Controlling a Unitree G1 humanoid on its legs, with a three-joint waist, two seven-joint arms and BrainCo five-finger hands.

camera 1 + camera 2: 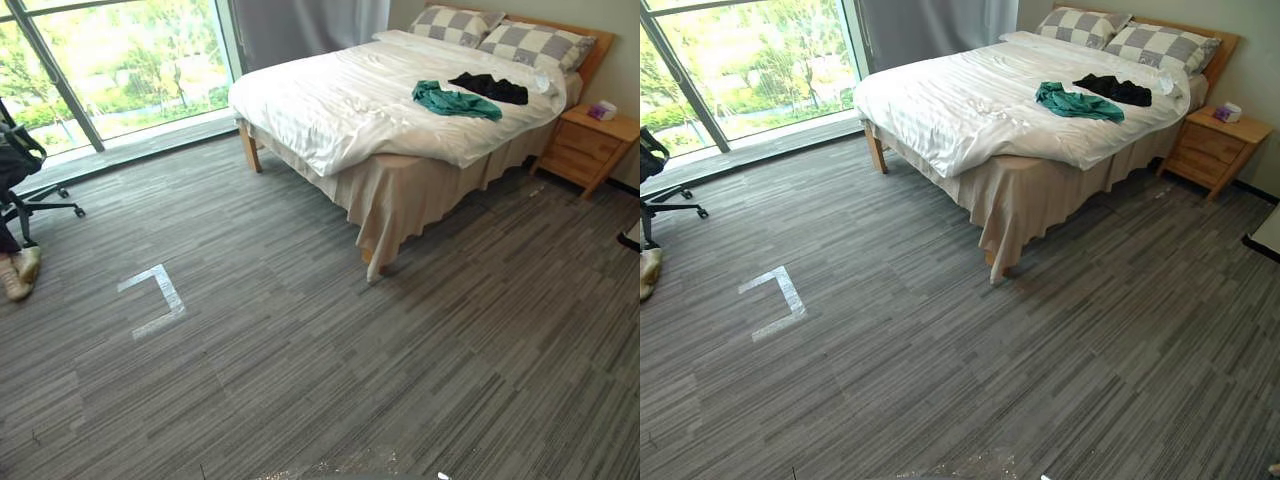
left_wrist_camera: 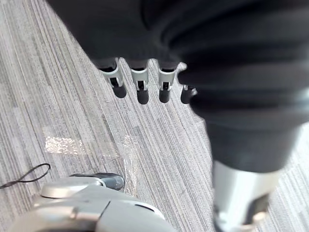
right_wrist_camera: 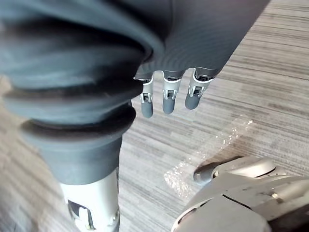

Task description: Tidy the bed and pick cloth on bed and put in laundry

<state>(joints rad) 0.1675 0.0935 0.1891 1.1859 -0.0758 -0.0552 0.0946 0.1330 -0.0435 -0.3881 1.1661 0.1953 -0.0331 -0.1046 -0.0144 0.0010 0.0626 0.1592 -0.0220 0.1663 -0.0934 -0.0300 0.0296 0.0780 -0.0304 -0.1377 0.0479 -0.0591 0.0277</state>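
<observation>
A crumpled green cloth (image 1: 455, 100) lies on the white sheet of the wooden-framed bed (image 1: 340, 105), towards the head end. Just beside it, nearer the pillows, lies a flat black cloth (image 1: 490, 88); whether the two touch I cannot tell. The sheet is wrinkled and hangs over the near corner above a beige bed skirt (image 1: 400, 195). Two grey-and-white checked pillows (image 1: 455, 24) lean at the headboard. A light wooden nightstand (image 1: 590, 148) stands close to the bed on its right side, by the head end, with a small pink box (image 1: 602, 110) on top.

The bed stands well apart from the camera, across a grey striped carpet floor (image 1: 300, 360). A white tape corner mark (image 1: 155, 298) is stuck to the carpet. Behind the bed hangs a grey curtain (image 1: 300, 25), next to a large window (image 1: 120, 60). A black office chair (image 1: 35, 195) and a person's light shoe (image 1: 18, 272) show beside the window.

The left hand (image 2: 140, 84) hangs above the carpet, its fingers released and holding nothing. The right hand (image 3: 169, 94) hangs likewise, fingers relaxed and empty.
</observation>
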